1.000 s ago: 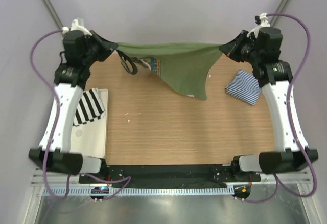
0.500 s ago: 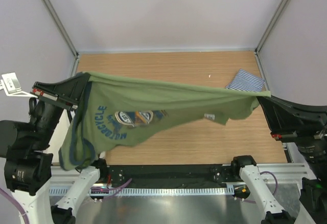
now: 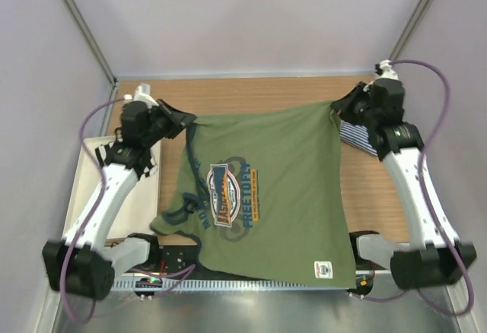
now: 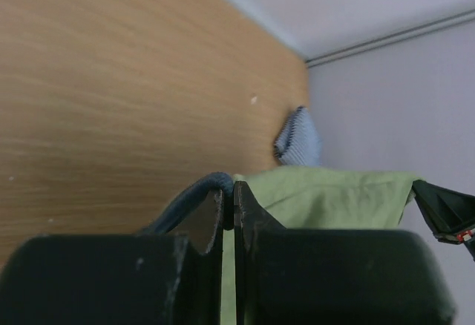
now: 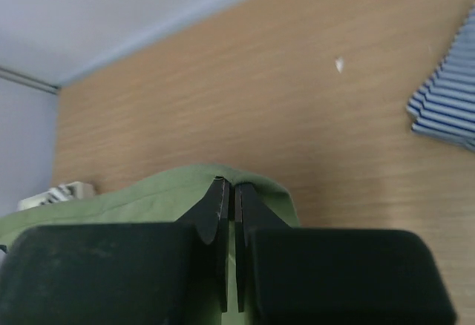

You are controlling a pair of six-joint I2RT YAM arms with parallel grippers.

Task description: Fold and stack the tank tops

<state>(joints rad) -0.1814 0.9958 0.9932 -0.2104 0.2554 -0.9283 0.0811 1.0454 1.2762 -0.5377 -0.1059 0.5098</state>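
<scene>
Reach: forward, apart | left gripper (image 3: 186, 121), right gripper (image 3: 335, 107) clamping olive tank top (image 3: 289, 158)

Matt cloth tank top (image 3: 293, 150), wood-grain table (image 3: 251, 93)

Left arm (image 3: 106, 196) and right arm (image 3: 415, 188) both extend forward from their bases, wrists angled inward. Left claw (image 3: 181, 122) is clamped tight on the olive tank top (image 3: 266, 196); right claw (image 3: 337, 109) is clamped on its opposite far corner.
</scene>
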